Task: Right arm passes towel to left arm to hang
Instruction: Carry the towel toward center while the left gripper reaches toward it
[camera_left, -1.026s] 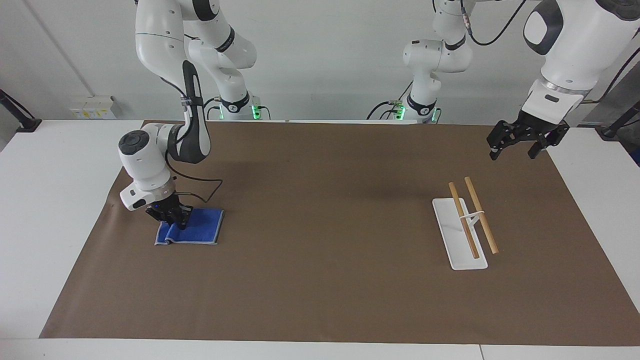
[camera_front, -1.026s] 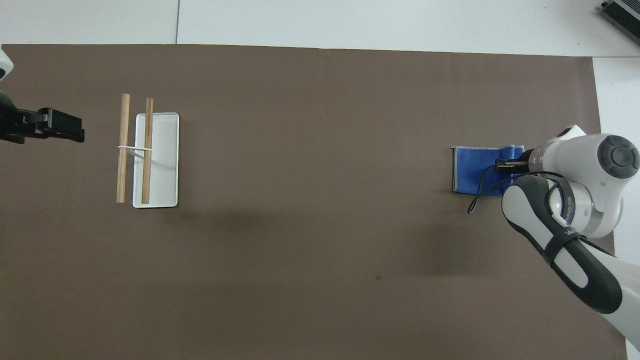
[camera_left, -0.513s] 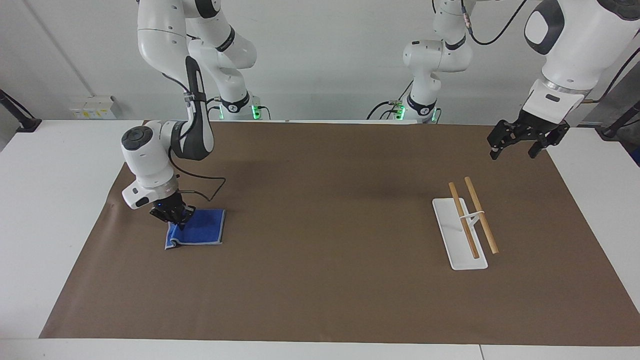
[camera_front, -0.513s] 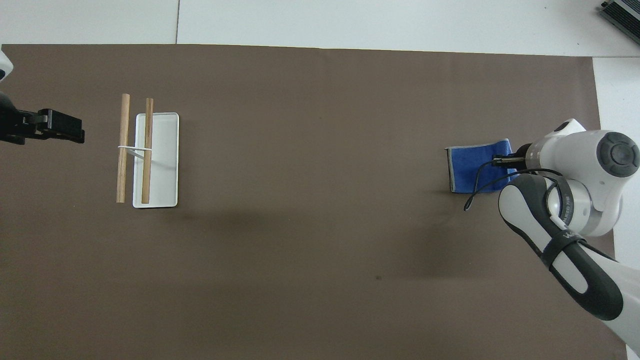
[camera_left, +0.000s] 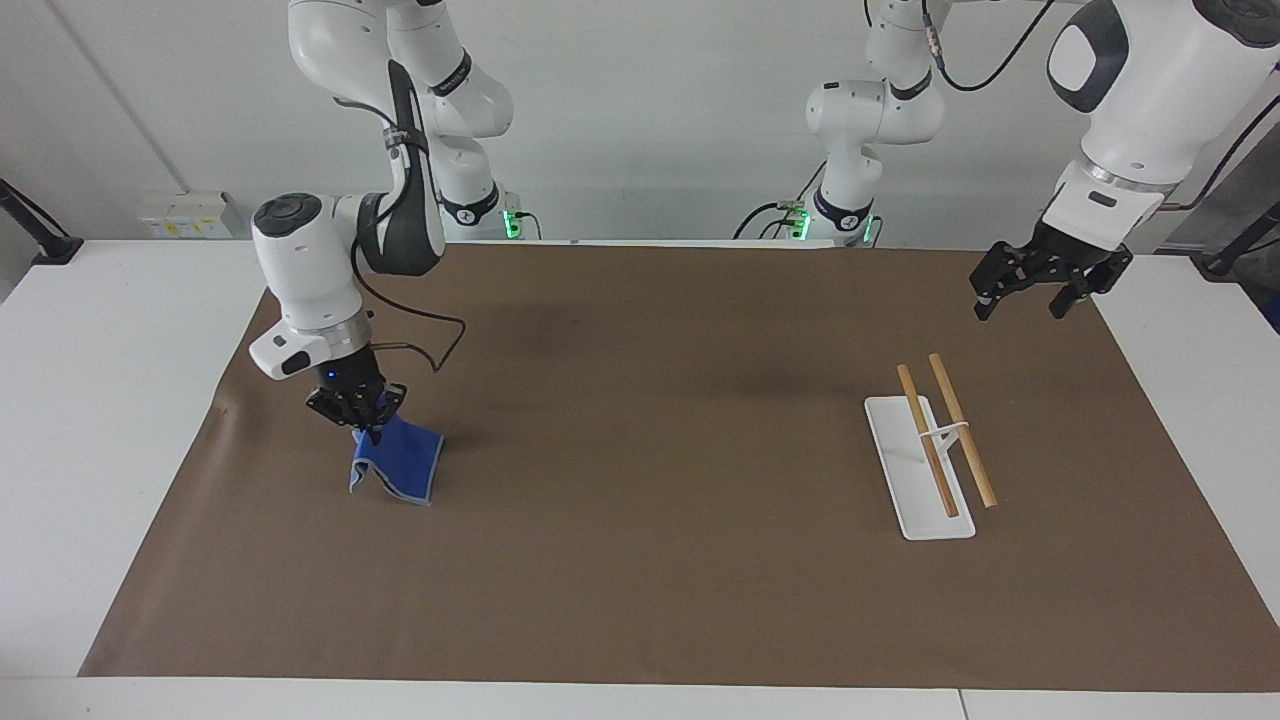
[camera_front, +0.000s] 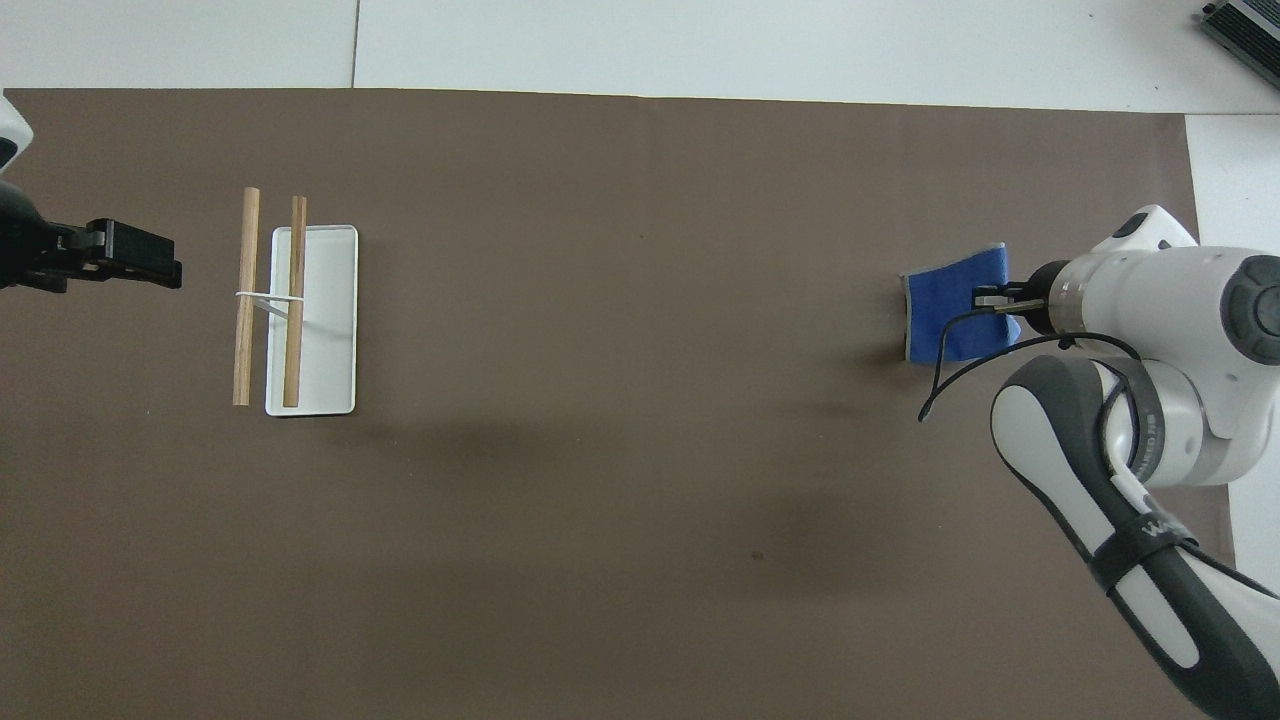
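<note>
The blue towel (camera_left: 398, 463) (camera_front: 948, 312) hangs from my right gripper (camera_left: 372, 432) (camera_front: 992, 300), which is shut on its upper edge at the right arm's end of the mat. The cloth droops and its lower edge seems to still brush the mat. My left gripper (camera_left: 1030, 292) (camera_front: 150, 266) hangs open and empty in the air over the mat's corner at the left arm's end, close to the towel rack (camera_left: 935, 440) (camera_front: 270, 298).
The rack has a white flat base (camera_left: 915, 505) (camera_front: 325, 330) and two wooden rails on a thin white post. A brown mat (camera_left: 640, 520) (camera_front: 600, 400) covers the table. The right arm's black cable (camera_left: 435, 345) loops beside the towel.
My right gripper has closed on the towel and risen, peeling it up off the mat so it hangs folded. The left arm has barely moved.
</note>
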